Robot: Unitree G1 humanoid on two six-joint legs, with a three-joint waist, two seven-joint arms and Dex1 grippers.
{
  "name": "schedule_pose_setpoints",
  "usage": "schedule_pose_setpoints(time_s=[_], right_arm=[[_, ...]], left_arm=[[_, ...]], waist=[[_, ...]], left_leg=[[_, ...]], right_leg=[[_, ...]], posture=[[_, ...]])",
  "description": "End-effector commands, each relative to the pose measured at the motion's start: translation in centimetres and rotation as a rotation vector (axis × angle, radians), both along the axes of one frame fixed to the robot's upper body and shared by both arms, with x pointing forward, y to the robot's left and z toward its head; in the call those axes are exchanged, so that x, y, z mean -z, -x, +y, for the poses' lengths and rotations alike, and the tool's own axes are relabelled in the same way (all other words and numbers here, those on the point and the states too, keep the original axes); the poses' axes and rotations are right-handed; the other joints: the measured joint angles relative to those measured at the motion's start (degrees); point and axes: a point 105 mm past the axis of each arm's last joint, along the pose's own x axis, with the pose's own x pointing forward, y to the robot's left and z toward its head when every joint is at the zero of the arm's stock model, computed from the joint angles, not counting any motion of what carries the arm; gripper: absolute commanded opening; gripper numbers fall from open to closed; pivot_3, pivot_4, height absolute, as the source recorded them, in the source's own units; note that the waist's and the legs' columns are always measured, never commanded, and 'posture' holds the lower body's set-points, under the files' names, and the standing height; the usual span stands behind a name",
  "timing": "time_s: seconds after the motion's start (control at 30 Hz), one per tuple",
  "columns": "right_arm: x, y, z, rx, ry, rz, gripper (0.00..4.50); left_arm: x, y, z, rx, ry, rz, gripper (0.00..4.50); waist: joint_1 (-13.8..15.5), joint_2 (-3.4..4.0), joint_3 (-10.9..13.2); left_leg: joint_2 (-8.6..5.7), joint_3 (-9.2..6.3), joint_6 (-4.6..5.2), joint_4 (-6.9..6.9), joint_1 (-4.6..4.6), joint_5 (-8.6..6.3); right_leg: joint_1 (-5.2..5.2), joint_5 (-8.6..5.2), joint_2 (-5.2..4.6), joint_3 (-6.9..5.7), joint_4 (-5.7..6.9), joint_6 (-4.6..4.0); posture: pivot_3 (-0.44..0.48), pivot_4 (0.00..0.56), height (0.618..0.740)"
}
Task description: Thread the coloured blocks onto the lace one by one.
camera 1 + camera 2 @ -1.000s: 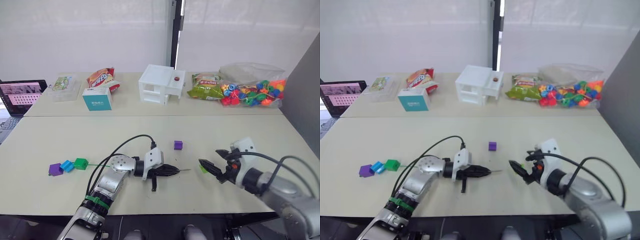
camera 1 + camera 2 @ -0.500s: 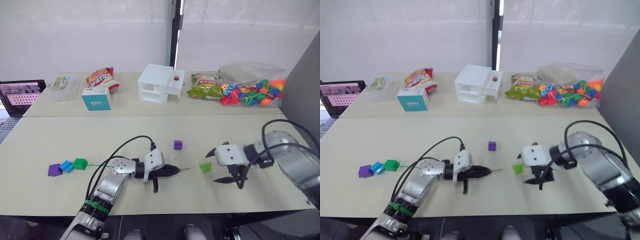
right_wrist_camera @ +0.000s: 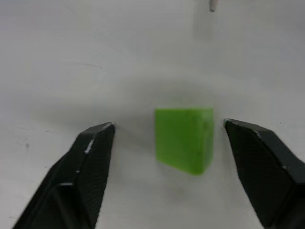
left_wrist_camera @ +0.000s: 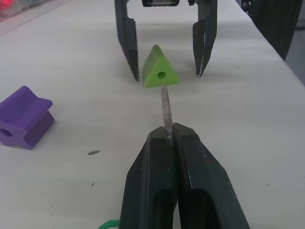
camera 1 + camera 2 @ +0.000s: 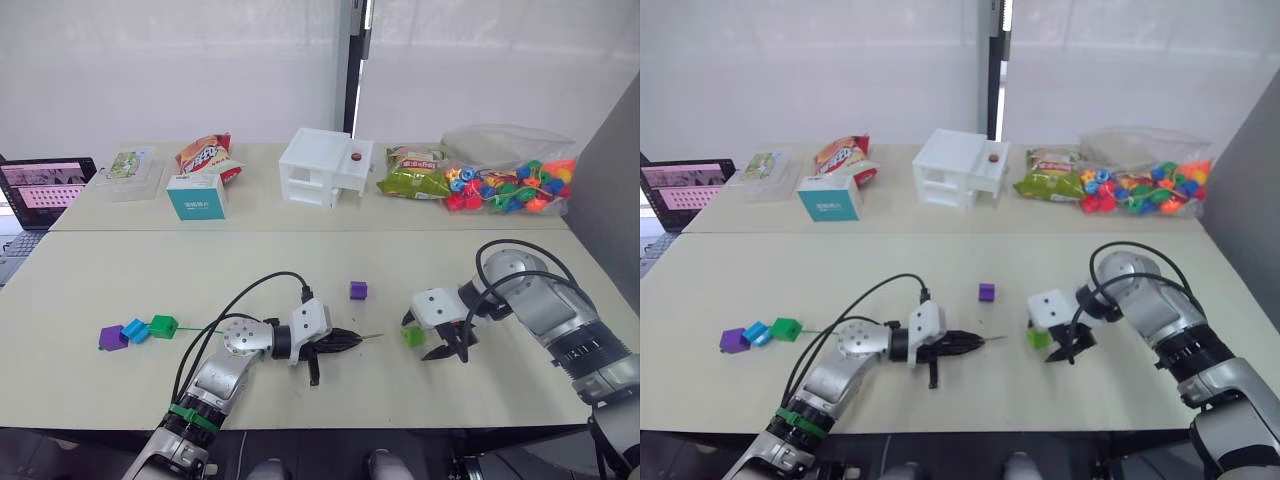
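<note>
A light green block (image 3: pixel 185 138) lies on the table, its hole facing my left gripper (image 5: pixel 347 340). That gripper is shut on the lace's grey tip (image 4: pixel 166 102), which stops just short of the hole. My right gripper (image 5: pixel 424 336) is open, with one finger (image 4: pixel 127 38) on each side of the light green block and neither touching it. The green lace (image 5: pixel 195 328) trails left to a dark green block (image 5: pixel 161 326), a blue one (image 5: pixel 133 331) and a purple one (image 5: pixel 111 338) in a row. Another purple block (image 5: pixel 357 290) lies loose behind the tip.
Along the far table stand a white box (image 5: pixel 325 167), a bag of coloured beads (image 5: pixel 510 180), snack packets (image 5: pixel 410 172), a teal box (image 5: pixel 195 196) and a clear container (image 5: pixel 128 172). A laptop (image 5: pixel 40 188) sits at the far left. A black cable (image 5: pixel 260 285) arcs over my left arm.
My right arm has swung round and its open gripper now straddles the light green block. The left gripper has stayed put with the lace tip.
</note>
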Motion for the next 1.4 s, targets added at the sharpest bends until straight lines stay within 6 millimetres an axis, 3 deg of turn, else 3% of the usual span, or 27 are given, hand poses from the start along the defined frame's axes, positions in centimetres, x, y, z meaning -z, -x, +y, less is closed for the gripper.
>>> schedule_pose_setpoints(time_s=[0.03,0.13,0.53,0.67,1.4], right_arm=[[0.3,-0.1,-0.6,0.04,0.02,0.014,2.25],[-0.1,0.2,-0.2,0.091,-0.025,0.052,1.31],[-0.3,2.3,1.7,0.321,-0.098,0.142,1.3],[0.8,2.9,2.3,0.38,-0.1,0.152,1.3],[0.8,3.1,2.5,0.357,-0.1,0.113,1.3]], left_arm=[[-0.8,0.3,-0.4,0.021,0.005,-0.031,0.0],[-0.8,0.4,-0.4,0.024,0.006,-0.028,0.0],[-0.5,0.6,-0.8,0.051,-0.005,-0.019,0.0],[-0.3,0.8,-1.1,0.082,-0.019,-0.013,0.0],[0.1,0.2,-3.5,0.128,-0.007,0.0,0.0]], waist=[[0.0,-0.01,0.0],[-0.1,-0.01,0.0],[0.1,-0.01,0.0],[0.1,-0.01,0.0],[-0.1,-0.07,0.0]], left_leg=[[0.0,0.0,0.0,0.0,0.04,0.0],[0.0,0.01,0.0,0.01,0.09,0.0],[0.0,-0.04,0.01,0.0,-0.03,0.0],[0.0,-0.03,0.01,0.0,-0.03,-0.01],[0.0,-0.03,0.01,0.01,0.07,-0.01]], right_leg=[[0.03,0.0,0.0,0.0,0.0,0.0],[0.06,0.0,0.01,0.01,0.03,-0.01],[-0.06,0.0,0.0,-0.01,0.08,-0.01],[-0.06,0.0,0.0,-0.02,0.07,-0.01],[0.02,0.0,0.02,-0.02,0.09,-0.01]], posture=[[0.0,0.15,0.74],[0.0,0.15,0.74],[0.0,0.15,0.74],[0.0,0.15,0.74],[0.0,0.15,0.74]])
